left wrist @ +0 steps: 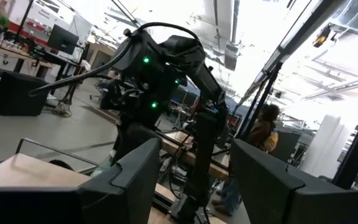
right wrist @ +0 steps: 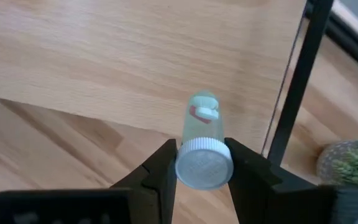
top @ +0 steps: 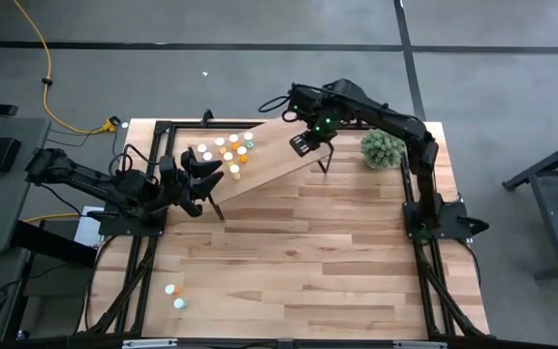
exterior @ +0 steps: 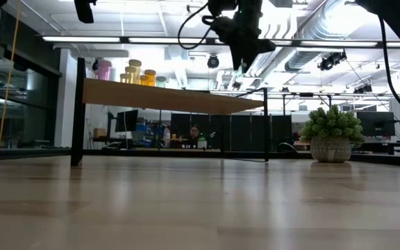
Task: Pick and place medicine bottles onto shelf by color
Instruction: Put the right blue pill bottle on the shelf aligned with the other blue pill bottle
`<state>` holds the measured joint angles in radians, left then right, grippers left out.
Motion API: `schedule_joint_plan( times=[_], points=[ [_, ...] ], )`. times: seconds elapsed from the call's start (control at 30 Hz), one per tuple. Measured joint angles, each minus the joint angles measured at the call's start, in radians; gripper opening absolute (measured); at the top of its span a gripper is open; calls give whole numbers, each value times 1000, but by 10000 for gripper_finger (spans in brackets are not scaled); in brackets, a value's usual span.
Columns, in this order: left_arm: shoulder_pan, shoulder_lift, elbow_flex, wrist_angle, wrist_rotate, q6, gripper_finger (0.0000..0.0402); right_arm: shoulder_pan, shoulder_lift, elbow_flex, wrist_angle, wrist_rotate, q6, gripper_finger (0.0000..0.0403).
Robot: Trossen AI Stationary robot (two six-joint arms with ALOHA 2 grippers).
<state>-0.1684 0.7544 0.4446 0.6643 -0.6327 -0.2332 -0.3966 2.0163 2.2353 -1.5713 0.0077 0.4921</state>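
A: Right jaws (right wrist: 199, 163) are clamped on a pale teal bottle (right wrist: 201, 127), pads on the white cap. The bottle's long axis runs straight out from the jaws, body pointing down at the shelf (top: 269, 160).

B: Where over the shelf?

A: In the high view, the right jaws (top: 310, 136) hang over the shelf's 3 o'clock end, near the leg there. The other bottles (top: 229, 150) are grouped at the 9 o'clock end, so the held one is well apart from them.

B: So the move is a carry toward 9 o'clock?

A: Can't tell from these views whether it's headed there or not. From above, one bottle in the cluster looks teal. The low view shows pink and yellow ones on the shelf (exterior: 172, 97).

B: Left arm?

A: Left jaws (top: 201, 179) stand apart, empty, just off the shelf's 9 o'clock end. It's nearer to the cluster, but the right arm has the bottle.

B: Anything left on the tabletop (top: 337, 262)?

A: Two loose bottles (top: 174, 296) at about 7 o'clock, closer to the left arm. The green plant (top: 384, 148) sits at 3 o'clock of the shelf, beside the right arm.
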Motion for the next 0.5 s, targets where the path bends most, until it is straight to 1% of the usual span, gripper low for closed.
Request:
schedule_joint_plan(
  times=[0.2, 0.33, 0.43, 0.5],
  points=[
    [0, 0, 0, -2, 0, 0, 188, -23, -1, 0, 0, -25, -31, 106],
    [0, 0, 0, -2, 0, -3, 188, -39, -1, 0, 0, -89, -64, 106],
    [0, 0, 0, -2, 0, -2, 188, -43, -1, -1, 1, -87, -84, 106],
    [0, 0, 0, -2, 0, -3, 188, -44, -3, -29, 1, -86, -106, 106]
  ],
)
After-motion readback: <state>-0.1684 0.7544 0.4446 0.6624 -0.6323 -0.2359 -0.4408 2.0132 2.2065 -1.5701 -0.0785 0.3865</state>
